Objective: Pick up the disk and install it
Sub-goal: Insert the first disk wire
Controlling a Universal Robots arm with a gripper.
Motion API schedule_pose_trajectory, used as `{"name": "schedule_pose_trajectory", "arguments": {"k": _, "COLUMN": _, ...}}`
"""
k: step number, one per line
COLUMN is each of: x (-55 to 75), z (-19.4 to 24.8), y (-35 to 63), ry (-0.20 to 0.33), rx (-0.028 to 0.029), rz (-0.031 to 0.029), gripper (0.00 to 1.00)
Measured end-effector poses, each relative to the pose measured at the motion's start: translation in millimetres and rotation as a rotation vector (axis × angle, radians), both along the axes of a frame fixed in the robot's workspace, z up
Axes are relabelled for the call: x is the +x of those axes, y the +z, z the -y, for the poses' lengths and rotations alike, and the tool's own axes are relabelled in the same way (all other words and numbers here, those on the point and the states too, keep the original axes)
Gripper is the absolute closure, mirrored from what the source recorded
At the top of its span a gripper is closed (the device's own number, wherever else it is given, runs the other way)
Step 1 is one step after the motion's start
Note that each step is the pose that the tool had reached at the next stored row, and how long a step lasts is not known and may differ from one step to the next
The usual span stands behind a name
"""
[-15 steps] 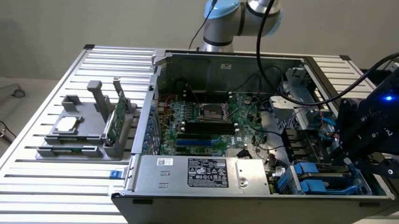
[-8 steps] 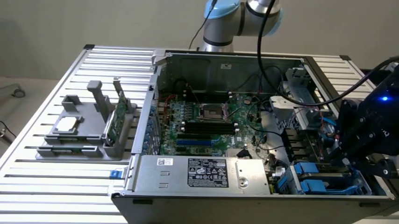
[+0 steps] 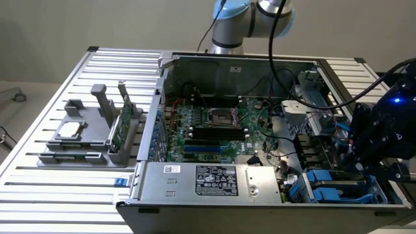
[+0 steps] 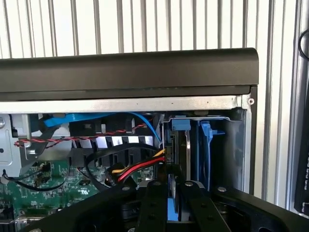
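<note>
At the computer case's (image 3: 195,63) near corner, on the exterior view's right, end effector (image 4: 173,205) is hanging over the drive bay (image 4: 227,150). Fingers (image 4: 153,205) are pinching narrow on the disk (image 4: 179,154), blue rail showing between them. Disk is standing on edge, long axis running straight out from the fingertips into the bay slot, partly seated by my reckoning. Red, yellow and black power leads (image 4: 140,166) are crowding just beside the slot.
</note>
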State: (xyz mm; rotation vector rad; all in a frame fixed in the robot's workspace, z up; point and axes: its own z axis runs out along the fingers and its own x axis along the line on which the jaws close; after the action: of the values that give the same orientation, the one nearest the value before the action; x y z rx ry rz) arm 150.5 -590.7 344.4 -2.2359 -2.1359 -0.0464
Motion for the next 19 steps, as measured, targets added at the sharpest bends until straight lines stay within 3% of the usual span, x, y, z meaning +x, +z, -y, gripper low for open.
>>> {"name": "schedule_pose_trajectory", "arguments": {"k": 4, "x": 1.3, "z": -0.5, "y": -0.1, "ry": -0.007, "rx": -0.0182, "rz": 0.0000, "gripper": 0.84}}
{"name": "schedule_pose_trajectory", "arguments": {"k": 7, "x": 1.4, "z": -1.7, "y": -0.4, "ry": -0.011, "rx": -0.0233, "rz": 0.0000, "gripper": 0.84}}
{"name": "schedule_pose_trajectory", "arguments": {"k": 15, "x": 1.4, "z": -2.9, "y": -1.6, "ry": -0.013, "rx": -0.0453, "rz": 0.0001, "gripper": 0.84}}
{"name": "schedule_pose_trajectory", "arguments": {"k": 19, "x": 1.4, "z": -4.9, "y": -1.8, "ry": -0.013, "rx": -0.0507, "rz": 0.0001, "gripper": 0.84}}
